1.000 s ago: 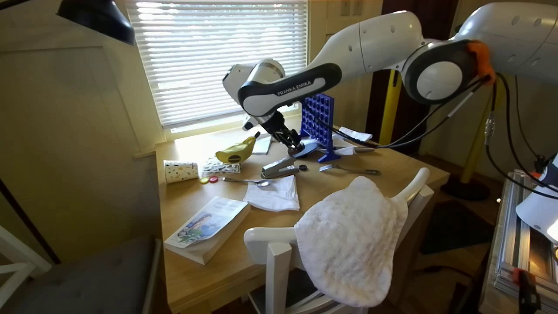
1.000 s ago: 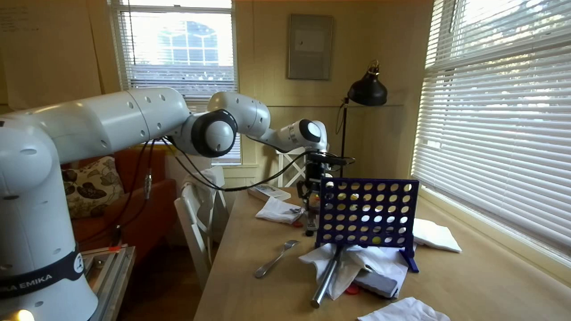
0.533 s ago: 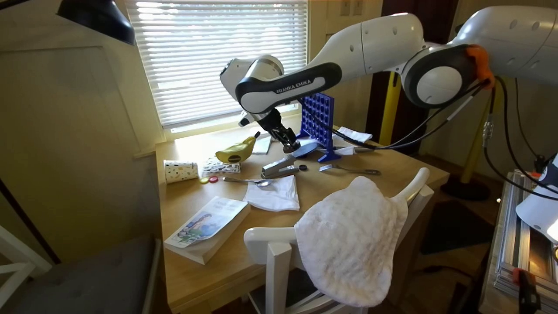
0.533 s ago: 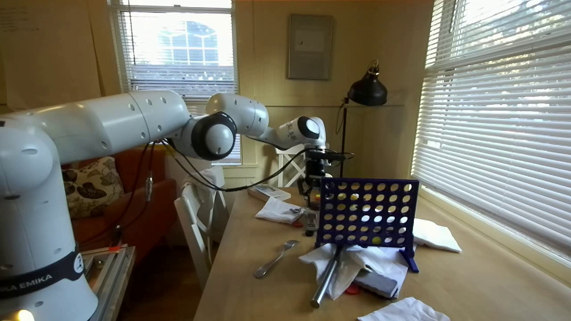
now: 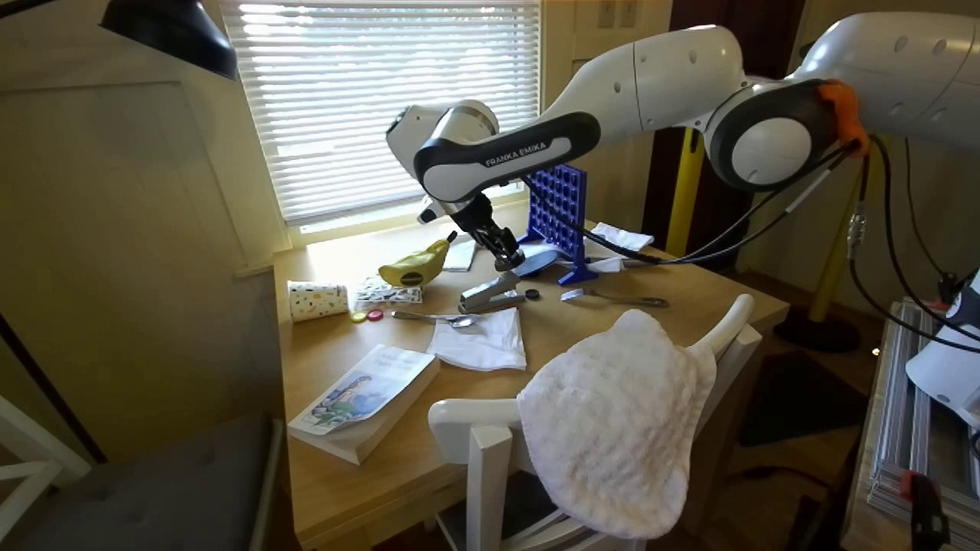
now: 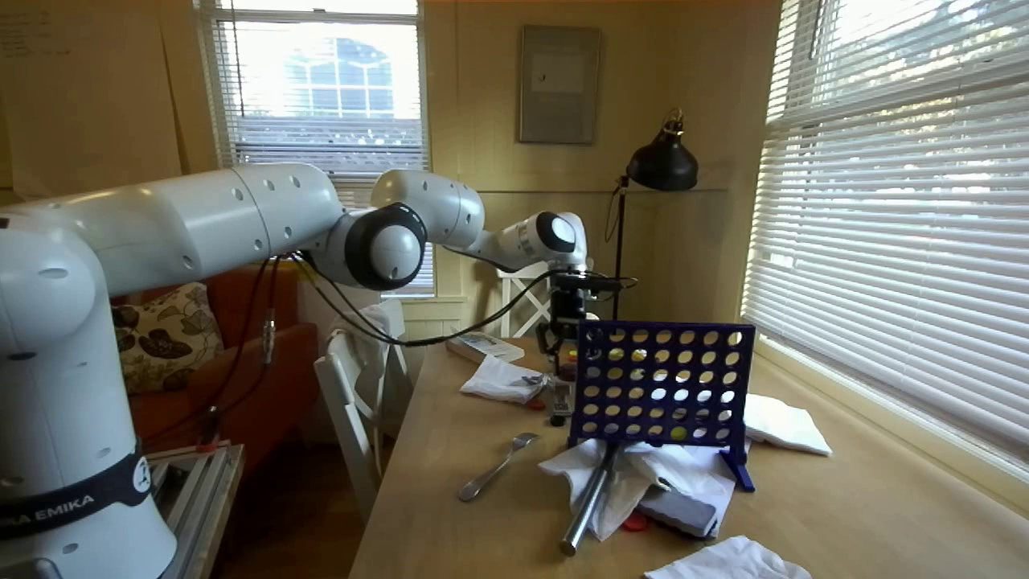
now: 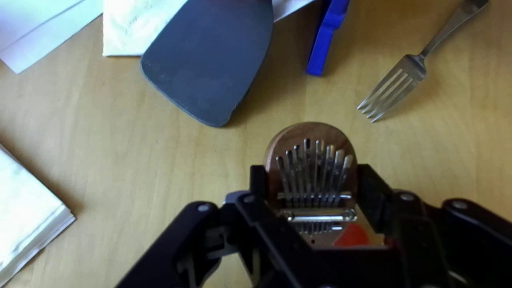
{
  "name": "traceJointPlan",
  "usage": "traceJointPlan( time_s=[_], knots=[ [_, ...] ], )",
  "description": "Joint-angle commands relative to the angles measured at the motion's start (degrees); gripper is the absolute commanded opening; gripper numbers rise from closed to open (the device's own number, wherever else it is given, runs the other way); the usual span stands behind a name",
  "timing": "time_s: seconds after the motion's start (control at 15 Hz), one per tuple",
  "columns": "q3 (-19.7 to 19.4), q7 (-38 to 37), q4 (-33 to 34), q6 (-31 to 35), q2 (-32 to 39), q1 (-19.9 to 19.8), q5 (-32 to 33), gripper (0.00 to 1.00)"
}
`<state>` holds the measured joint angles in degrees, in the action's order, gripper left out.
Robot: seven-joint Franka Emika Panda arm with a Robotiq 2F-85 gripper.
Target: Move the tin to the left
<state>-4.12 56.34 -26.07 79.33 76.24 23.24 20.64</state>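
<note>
Gripper (image 7: 309, 182) pinching a small wooden thumb piano (image 7: 314, 172), apparently off the table (image 7: 120, 140); grasp seems done, the leftward move and set-down likely remaining

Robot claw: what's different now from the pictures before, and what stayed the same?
In an exterior view, the gripper edged a little left, with the thumb piano in its grip. The robot's base lost its yellow glow. The stapler, fork and book stayed put.
</note>
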Motion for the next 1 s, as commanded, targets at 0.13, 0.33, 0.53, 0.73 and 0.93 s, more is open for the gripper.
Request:
traceJointPlan(
  time_s=[0.13, 0.33, 0.53, 0.73, 0.93],
  knots=[
    [1.1, 0.2, -0.6, 2.7, -0.6, 0.0, -1.6, 0.58],
    [1.7, 0.3, -0.6, 3.4, -0.9, 0.0, -2.2, 0.58],
    [1.6, -0.6, 0.2, 2.7, -0.1, 0.3, -2.2, 0.33],
    [1.6, -0.7, 0.7, 2.7, 0.6, 0.4, -2.2, 0.33],
    [1.7, -1.2, 0.8, 2.7, 0.9, 0.6, -2.3, 0.33]
  ],
)
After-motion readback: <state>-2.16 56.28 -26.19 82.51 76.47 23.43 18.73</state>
